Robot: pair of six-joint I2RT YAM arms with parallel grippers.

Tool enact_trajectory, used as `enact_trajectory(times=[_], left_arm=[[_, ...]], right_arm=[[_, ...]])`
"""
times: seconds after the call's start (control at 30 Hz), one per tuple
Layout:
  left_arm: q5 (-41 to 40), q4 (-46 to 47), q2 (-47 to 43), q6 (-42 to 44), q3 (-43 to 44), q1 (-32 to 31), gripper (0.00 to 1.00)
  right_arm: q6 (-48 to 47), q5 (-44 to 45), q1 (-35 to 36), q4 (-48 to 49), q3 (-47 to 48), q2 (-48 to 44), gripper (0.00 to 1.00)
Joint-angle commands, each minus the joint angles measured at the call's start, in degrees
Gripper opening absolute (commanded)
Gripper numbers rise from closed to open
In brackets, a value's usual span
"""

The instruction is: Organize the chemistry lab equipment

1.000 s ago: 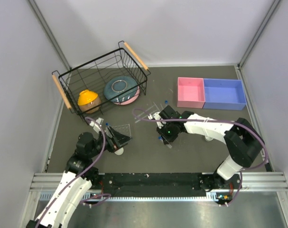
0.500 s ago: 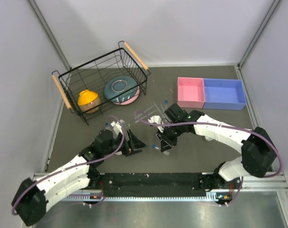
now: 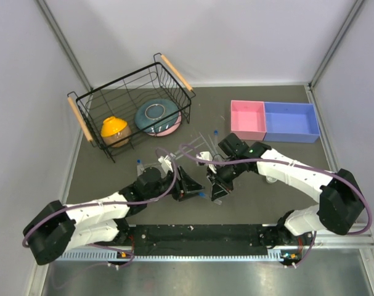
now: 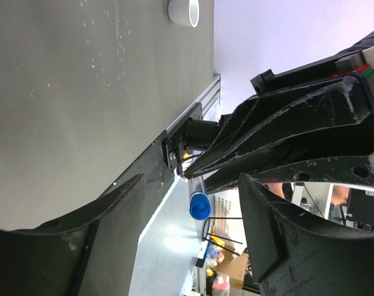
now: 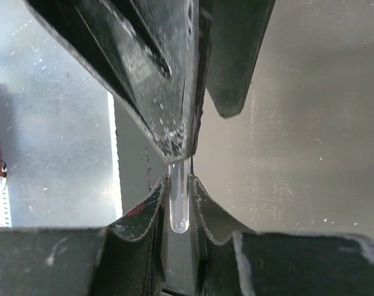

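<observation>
Above the middle of the bench (image 3: 254, 203), toward its near edge, the two arms are meeting for what looks like a hand-over. The right end effector (image 3: 215, 191) is pinching a small clear tube (image 5: 178, 206) between nearly closed fingers, gripping the clear body while the blue cap (image 4: 199, 206) is sticking out beyond the fingertips. The left end effector (image 3: 193, 187) is standing open around that capped end, one finger on each side. It is gripping nothing, and the left wrist view is showing clear gaps between its fingers and the tube.

The main risk lies in the timing. If the right fingers let go before the left ones are firmly seated, the smooth tube is likely to drop and roll toward the near edge. The space is also crowded: in the right wrist view one left finger is sitting just beside the right fingertips, so an off-centre squeeze could knock the two end effectors together or lever the tube askew. A hold on the cap alone may slip or loosen it.

Another tube (image 3: 139, 164), thin rods (image 3: 202, 139) and a white cup (image 4: 183, 11) are lying elsewhere on the bench, not yet sorted.
</observation>
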Motion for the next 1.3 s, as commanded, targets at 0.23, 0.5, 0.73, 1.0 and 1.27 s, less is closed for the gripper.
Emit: enact_trajectory(times=[0.23, 0.5, 0.73, 1.0, 1.27], left_arm=[[-3.1, 10.3, 6.4, -4.5, 3.1, -6.0, 0.49], [-3.7, 9.7, 6.5, -4.5, 3.1, -6.4, 0.30], [-4.1, 7.7, 4.8, -4.2, 3.0, -6.5, 0.09], [-6.8, -0.9, -1.2, -0.8, 3.9, -6.4, 0.00], [-23.2, -38.7, -14.2, 16.2, 14.4, -5.3, 0.00]], right_arm=[[-1.9, -2.7, -1.2, 0.0, 2.6, -1.7, 0.14], [-2.0, -2.4, -1.3, 0.0, 2.2, -2.0, 0.14], [-2.1, -1.7, -1.7, 0.1, 2.3, -2.0, 0.14], [-3.3, -1.7, -3.1, -0.8, 2.5, -3.4, 0.54], [-9.8, -0.5, -12.1, -4.5, 2.8, -11.5, 0.85]])
